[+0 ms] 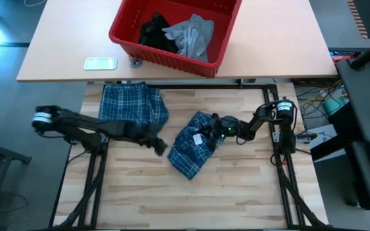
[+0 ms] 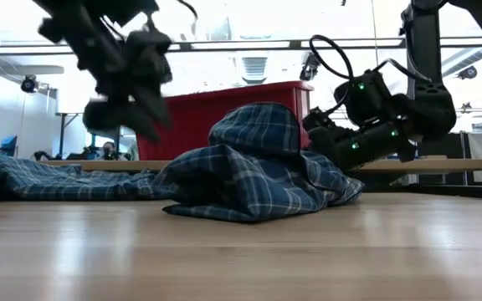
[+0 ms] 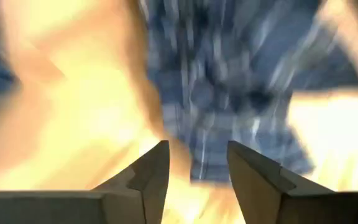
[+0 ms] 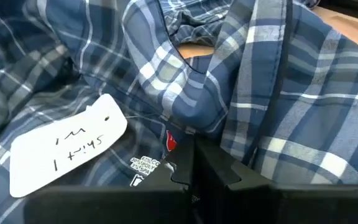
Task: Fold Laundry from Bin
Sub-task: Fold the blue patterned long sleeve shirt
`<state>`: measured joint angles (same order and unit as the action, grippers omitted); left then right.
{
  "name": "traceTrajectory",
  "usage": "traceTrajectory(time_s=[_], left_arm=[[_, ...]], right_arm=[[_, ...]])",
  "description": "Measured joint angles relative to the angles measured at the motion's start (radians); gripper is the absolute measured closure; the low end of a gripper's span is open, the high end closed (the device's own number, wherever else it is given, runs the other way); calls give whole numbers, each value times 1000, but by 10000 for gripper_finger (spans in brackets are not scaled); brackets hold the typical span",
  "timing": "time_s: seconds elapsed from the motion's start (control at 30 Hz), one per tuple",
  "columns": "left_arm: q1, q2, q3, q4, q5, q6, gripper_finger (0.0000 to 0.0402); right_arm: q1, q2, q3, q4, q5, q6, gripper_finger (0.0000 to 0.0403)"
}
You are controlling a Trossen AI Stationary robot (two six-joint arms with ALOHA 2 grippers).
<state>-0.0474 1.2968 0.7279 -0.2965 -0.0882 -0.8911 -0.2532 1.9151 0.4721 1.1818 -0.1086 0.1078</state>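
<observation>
Two blue-and-white plaid garments lie on the wooden table. One is spread flat at the far left (image 1: pixel 133 102), and the other is bunched into a hump (image 2: pixel 253 134) in the middle. My right gripper (image 1: pixel 212 128) reaches in from the right and is shut on the hump's right side. My left gripper (image 1: pixel 161 147) hovers open above the table just left of the hump, with nothing between its fingers (image 3: pixel 154 174). The red bin (image 1: pixel 124 38) stands on the far table and holds a grey T-shirt (image 1: pixel 194 35) and a black garment (image 1: pixel 156 32). My right gripper pinches the bunched plaid shirt between its two fingers at the inside of the neck, beside the sewn-in label (image 4: pixel 151 165). The fingers come from the table's right, almost level and tipped slightly down. The shirt rests on the table, slack and humped up by the fingers.
A white handwritten paper tag (image 4: pixel 67 152) hangs on a thread from the shirt's neck. A phone-like flat object (image 1: pixel 100 63) lies on the far table left of the bin. Bare wood lies along the table's near edge (image 1: pixel 191 205).
</observation>
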Motion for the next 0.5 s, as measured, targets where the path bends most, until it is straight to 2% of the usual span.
traceTrajectory(time_s=[0.1, 0.2, 0.27, 0.4, 0.5], left_arm=[[2, -100, 5, 19, -114, -50, 235], [9, -117, 29, 62, -240, -46, 206], [10, -81, 40, 126, -319, 13, 190], [14, 53, 131, 391, -375, 235, 183], [50, 196, 233, 383, -367, 301, 195]], right_arm=[[0, -19, 3, -18, 3, -27, 394], [0, -25, 12, -40, 4, -45, 394], [0, -25, 18, -54, 4, -52, 394], [0, -23, 34, -90, 7, -55, 394], [0, -23, 36, -91, 6, -56, 394]])
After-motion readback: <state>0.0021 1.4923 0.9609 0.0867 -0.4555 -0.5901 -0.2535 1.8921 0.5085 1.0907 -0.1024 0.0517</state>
